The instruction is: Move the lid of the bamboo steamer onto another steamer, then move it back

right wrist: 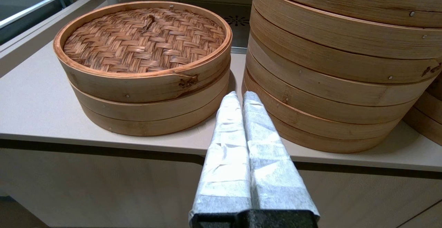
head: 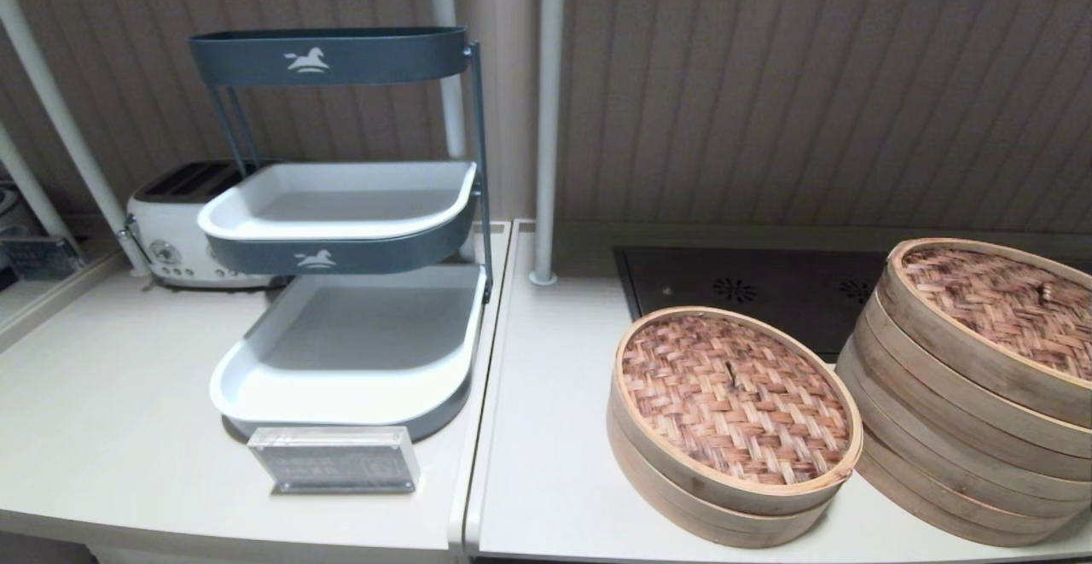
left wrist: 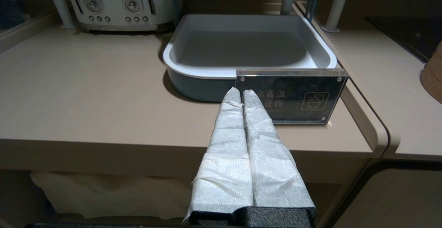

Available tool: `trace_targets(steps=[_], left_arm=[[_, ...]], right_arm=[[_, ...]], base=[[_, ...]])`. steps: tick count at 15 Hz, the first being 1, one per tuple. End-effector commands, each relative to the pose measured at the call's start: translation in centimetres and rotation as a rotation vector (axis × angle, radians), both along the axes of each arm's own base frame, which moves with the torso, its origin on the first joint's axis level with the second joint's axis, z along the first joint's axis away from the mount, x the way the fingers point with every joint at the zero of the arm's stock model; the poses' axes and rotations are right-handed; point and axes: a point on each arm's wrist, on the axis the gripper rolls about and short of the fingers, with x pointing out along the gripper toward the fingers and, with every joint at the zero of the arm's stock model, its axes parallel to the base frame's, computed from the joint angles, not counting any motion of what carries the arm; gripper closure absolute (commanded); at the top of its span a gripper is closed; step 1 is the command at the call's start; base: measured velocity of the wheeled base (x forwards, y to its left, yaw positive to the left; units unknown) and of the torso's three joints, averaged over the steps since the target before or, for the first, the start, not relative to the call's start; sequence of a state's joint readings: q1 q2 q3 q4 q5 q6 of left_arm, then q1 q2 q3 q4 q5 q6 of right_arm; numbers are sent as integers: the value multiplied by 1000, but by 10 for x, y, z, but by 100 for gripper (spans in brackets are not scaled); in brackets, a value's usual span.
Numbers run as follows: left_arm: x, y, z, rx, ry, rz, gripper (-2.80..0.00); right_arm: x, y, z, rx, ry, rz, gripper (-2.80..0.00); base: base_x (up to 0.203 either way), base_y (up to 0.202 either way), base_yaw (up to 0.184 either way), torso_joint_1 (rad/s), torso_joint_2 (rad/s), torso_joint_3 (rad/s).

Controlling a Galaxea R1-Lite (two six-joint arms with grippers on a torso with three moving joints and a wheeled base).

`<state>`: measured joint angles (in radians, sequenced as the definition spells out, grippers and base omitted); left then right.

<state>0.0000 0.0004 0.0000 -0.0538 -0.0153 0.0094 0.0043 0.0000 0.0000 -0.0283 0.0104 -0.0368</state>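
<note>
The bamboo steamer lid [head: 734, 393] [right wrist: 145, 38], with a reddish woven top and a dark smudge on its pale rim, lies on a low steamer [head: 682, 496] at centre-right of the counter. Right beside it stands the tall steamer stack [head: 955, 427] [right wrist: 331, 83], which carries its own woven lid [head: 998, 304]. My right gripper [right wrist: 240, 95] is shut on nothing, at the counter's front edge, and points at the gap between the two steamers. My left gripper [left wrist: 240, 91] is shut and empty, by the counter's front edge before an acrylic sign. Neither gripper shows in the head view.
A tiered rack with white trays [head: 341, 351] stands at the left, with the acrylic sign [head: 334, 459] [left wrist: 290, 97] in front and a toaster [head: 171, 231] behind. A dark cooktop [head: 751, 287] lies behind the steamers. Part of another steamer [right wrist: 426, 114] shows beyond the tall stack.
</note>
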Motion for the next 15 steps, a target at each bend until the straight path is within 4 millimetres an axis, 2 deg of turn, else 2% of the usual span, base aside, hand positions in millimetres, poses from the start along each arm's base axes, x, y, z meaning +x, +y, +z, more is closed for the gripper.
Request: trace_targets(steps=[1,15], left_arm=[[2,0,-8,0,26,0,0],[2,0,-8,0,26,0,0]], right_arm=[[2,0,-7,0,25,1,0],[2,0,-7,-5,25,2,0]], base=[[0,0,0,0,0,0],[0,0,0,0,0,0]])
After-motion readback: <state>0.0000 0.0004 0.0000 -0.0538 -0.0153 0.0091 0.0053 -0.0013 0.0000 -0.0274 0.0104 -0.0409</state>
